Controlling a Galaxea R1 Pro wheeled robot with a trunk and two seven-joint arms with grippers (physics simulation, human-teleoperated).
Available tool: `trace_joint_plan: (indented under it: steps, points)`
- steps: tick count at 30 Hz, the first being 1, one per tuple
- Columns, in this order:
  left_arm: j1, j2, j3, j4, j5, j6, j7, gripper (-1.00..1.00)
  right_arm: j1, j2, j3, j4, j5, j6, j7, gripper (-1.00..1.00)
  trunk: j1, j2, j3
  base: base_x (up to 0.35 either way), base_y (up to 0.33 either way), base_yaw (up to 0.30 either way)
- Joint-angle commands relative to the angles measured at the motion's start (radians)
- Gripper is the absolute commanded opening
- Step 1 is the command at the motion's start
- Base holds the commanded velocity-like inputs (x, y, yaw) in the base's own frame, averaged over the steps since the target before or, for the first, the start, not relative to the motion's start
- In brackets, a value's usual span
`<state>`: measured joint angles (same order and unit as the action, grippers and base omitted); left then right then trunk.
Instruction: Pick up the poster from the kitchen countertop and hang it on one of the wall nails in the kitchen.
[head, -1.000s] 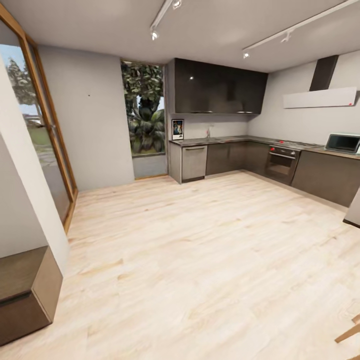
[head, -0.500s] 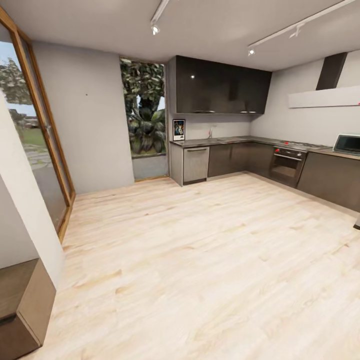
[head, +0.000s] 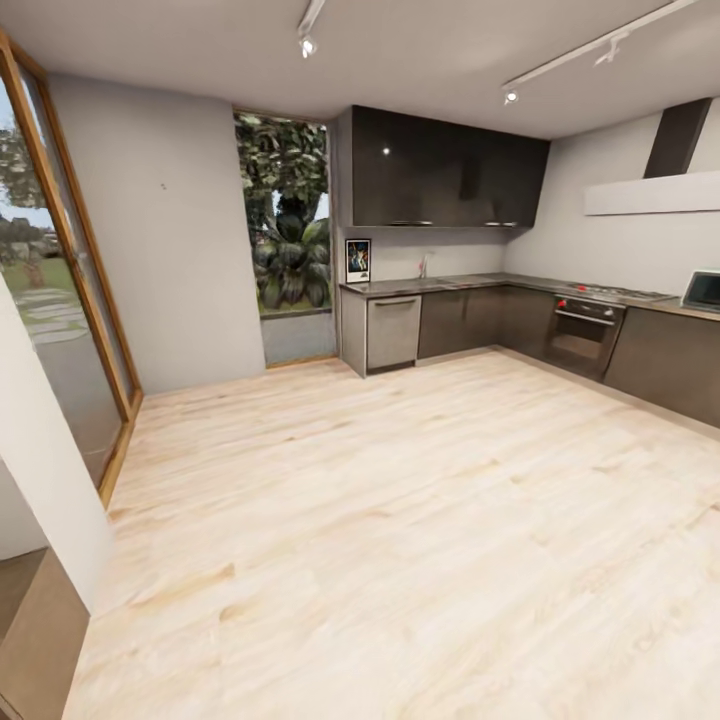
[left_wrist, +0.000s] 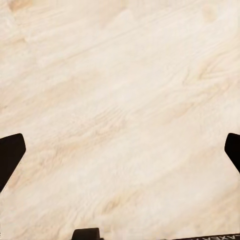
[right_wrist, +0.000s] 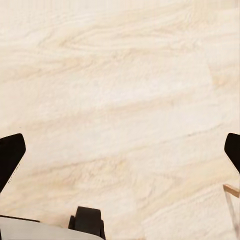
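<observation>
The poster (head: 358, 260) stands upright at the left end of the kitchen countertop (head: 470, 282), far across the room in the head view, leaning against the wall under the dark upper cabinets. A small dark dot, perhaps a nail (head: 164, 186), marks the grey wall left of the window. My left gripper (left_wrist: 120, 150) is open, its black fingertips (left_wrist: 10, 152) wide apart over bare wood floor. My right gripper (right_wrist: 120, 150) is open too, fingertips (right_wrist: 10, 155) spread above the floor.
Light wood floor (head: 400, 500) stretches to the kitchen. A white wall corner (head: 45, 470) and a brown cabinet (head: 40, 640) stand close at the left. Glass door (head: 60, 300) at left, oven (head: 585, 335) and microwave (head: 704, 290) on the right run, tall window (head: 290, 230).
The whole head view has shifted: the camera moved forward and turned, so the left cabinet slid down out of frame and the kitchen sits a little nearer. The poster stays on the countertop.
</observation>
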<state>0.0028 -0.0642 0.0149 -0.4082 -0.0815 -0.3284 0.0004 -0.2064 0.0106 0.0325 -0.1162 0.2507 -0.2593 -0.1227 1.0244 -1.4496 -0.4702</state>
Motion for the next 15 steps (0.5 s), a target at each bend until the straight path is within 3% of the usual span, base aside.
trace_joint_plan:
  steps: [1, 15]
  points:
    - [0.000, 0.000, 0.002, -0.001, -0.008, -0.001, 0.000, 1.00, -0.001, 0.000, 0.003, 0.001, 0.007, -0.002, -0.008, 1.00, 0.001, 0.000, -0.001, 0.337, 0.065, 0.000]
    - [0.000, 0.000, 0.002, -0.001, -0.009, -0.001, 0.000, 1.00, -0.001, 0.000, 0.003, 0.001, 0.007, -0.002, -0.008, 1.00, 0.001, 0.000, -0.001, 0.336, 0.087, 0.000]
